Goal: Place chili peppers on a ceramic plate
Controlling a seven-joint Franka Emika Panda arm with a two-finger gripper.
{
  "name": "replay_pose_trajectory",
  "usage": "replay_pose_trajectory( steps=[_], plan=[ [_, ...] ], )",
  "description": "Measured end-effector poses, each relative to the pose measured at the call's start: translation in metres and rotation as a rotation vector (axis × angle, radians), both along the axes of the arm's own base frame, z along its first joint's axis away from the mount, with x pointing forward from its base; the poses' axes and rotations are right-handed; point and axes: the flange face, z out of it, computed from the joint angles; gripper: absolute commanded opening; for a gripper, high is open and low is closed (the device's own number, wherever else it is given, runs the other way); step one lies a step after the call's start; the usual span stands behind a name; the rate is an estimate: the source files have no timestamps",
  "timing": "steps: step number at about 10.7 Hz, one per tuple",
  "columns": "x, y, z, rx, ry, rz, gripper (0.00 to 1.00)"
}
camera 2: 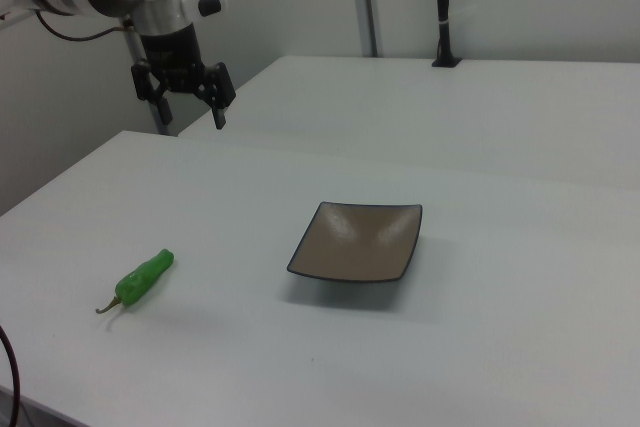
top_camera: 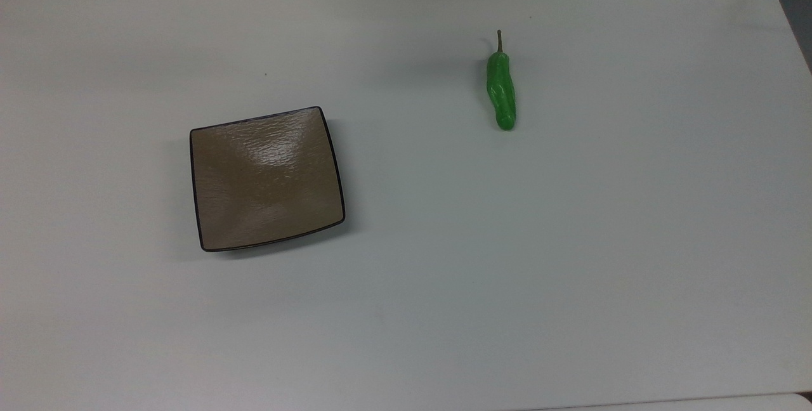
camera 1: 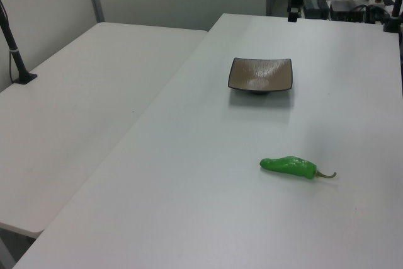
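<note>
Here the chili pepper (top_camera: 501, 91) lies stem toward the top view's top.

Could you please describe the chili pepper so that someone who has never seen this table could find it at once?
On the white table, look to the top view's right of the square brown ceramic plate, well apart from it. There lies the chili pepper, alone on the bare surface. It is glossy bright green, lumpy and elongated, with a thin brownish stem.

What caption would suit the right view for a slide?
Open gripper raised over the white table; green chili pepper lies apart from the empty brown plate.
</note>
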Motion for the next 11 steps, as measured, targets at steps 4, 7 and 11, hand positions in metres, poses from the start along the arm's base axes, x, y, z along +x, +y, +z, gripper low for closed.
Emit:
replay_pose_trajectory(
  steps=[4, 7, 11],
  plan=[
    [0.004, 0.001, -0.010, -0.010, 0.016, 0.004, 1.00],
    [0.004, 0.004, -0.011, -0.011, 0.019, 0.005, 1.00],
    [0.003, 0.015, -0.015, -0.012, 0.026, 0.018, 1.00]
  ],
)
